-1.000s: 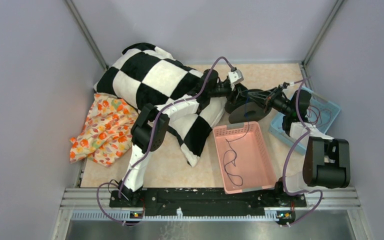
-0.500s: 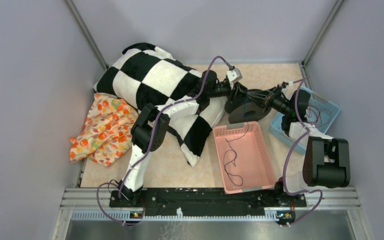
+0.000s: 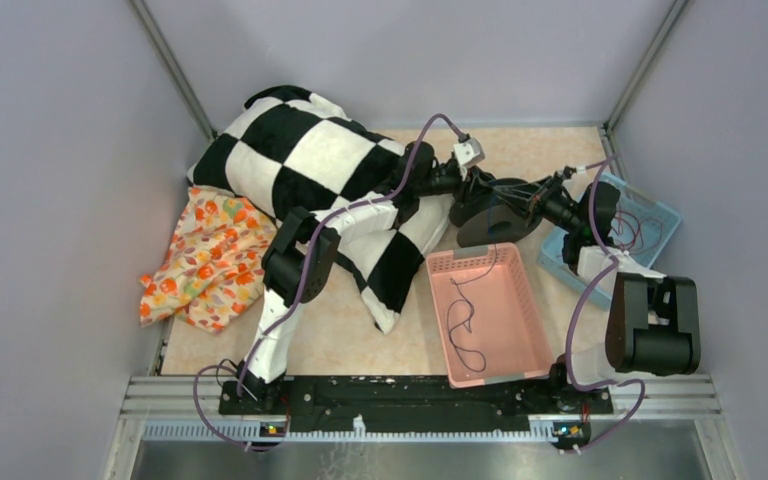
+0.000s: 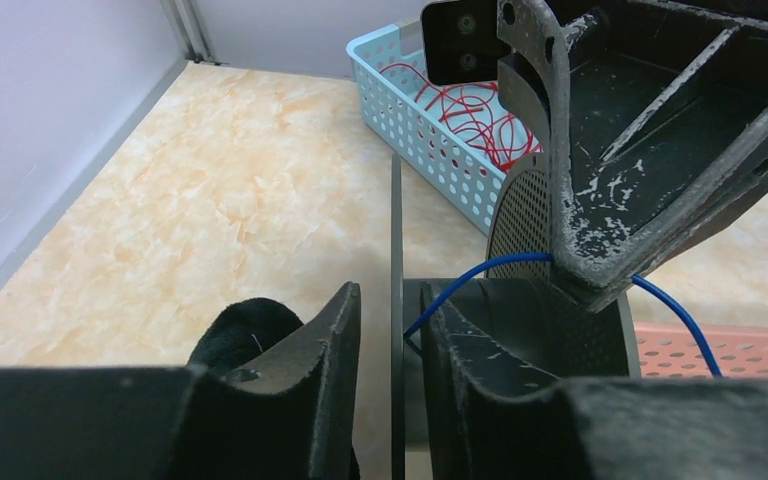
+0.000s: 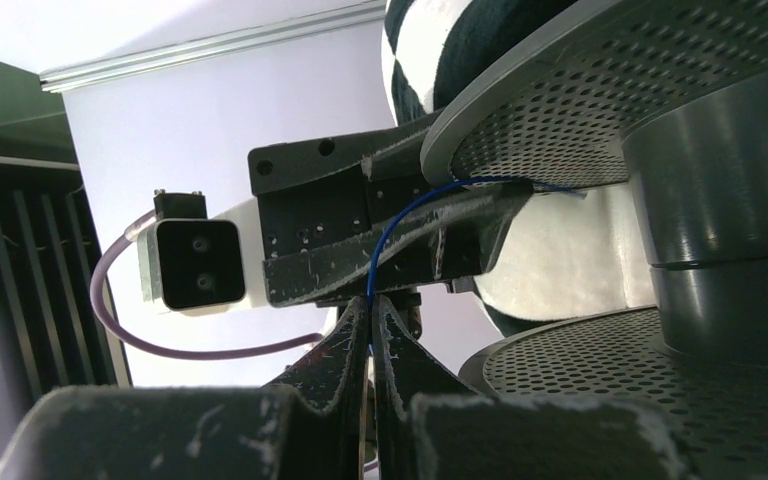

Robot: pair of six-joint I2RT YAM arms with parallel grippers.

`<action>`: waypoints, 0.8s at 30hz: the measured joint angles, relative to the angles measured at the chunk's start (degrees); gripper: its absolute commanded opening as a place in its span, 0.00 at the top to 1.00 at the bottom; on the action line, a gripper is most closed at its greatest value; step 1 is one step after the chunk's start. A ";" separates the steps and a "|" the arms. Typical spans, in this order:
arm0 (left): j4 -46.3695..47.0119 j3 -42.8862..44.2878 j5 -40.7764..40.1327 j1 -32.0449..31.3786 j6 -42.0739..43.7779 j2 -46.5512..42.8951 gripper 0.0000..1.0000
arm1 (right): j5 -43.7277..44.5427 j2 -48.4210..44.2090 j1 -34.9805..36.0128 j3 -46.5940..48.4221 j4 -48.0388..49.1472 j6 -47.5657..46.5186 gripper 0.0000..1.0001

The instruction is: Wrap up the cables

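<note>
A grey perforated spool (image 3: 495, 215) stands at the back of the table between both grippers. My left gripper (image 4: 392, 295) straddles the spool's thin flange (image 4: 397, 220), open, with a gap showing on each side. My right gripper (image 5: 370, 300) is shut on the thin blue cable (image 5: 410, 205), which rises from its fingertips to the spool flange. In the left wrist view the cable (image 4: 480, 270) runs from the flange under the right gripper's finger (image 4: 570, 200). The rest of the cable (image 3: 465, 320) lies looped in the pink basket (image 3: 532, 340).
A black-and-white checkered cushion (image 3: 310, 165) lies under the left arm, with a floral cloth (image 3: 205, 260) to its left. A blue basket (image 3: 665, 215) holding red wires (image 4: 470, 105) sits at the right wall, behind the right arm.
The left gripper's jaws have narrowed around the spool flange. Both arms and the cable in the pink basket have stayed about where they were.
</note>
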 measured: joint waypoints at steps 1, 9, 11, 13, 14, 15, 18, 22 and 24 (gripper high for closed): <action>-0.07 -0.02 -0.02 0.00 0.02 0.00 0.77 | 0.02 0.00 0.02 0.00 0.00 0.00 1.00; -0.13 -0.11 0.07 0.02 -0.04 0.00 1.00 | 0.04 0.00 0.02 0.00 -0.02 -0.04 1.00; -0.13 -0.11 0.24 0.09 -0.13 0.00 1.00 | 0.07 0.00 0.00 0.00 -0.02 -0.04 0.66; -0.02 -0.24 0.37 0.17 -0.15 0.00 1.00 | 0.04 0.00 0.00 0.00 -0.07 0.20 0.13; 0.00 -0.26 0.59 0.20 -0.17 0.00 1.00 | 0.20 0.02 0.00 0.00 0.20 0.68 0.03; 0.09 -0.33 0.61 0.24 -0.13 0.00 1.00 | -0.35 -0.26 -0.26 0.96 3.10 1.25 0.02; 0.35 -0.66 -0.92 0.46 -0.15 -0.17 1.00 | -0.48 -2.08 -0.28 4.26 2.03 -0.26 0.01; -0.22 -3.15 -5.35 0.55 0.13 -2.40 1.00 | -0.85 -3.26 -1.07 7.17 -10.84 -4.66 0.01; -0.94 -4.09 -6.78 0.63 0.11 -3.63 1.00 | -0.28 -4.52 -1.97 12.24 -24.09 -11.26 0.01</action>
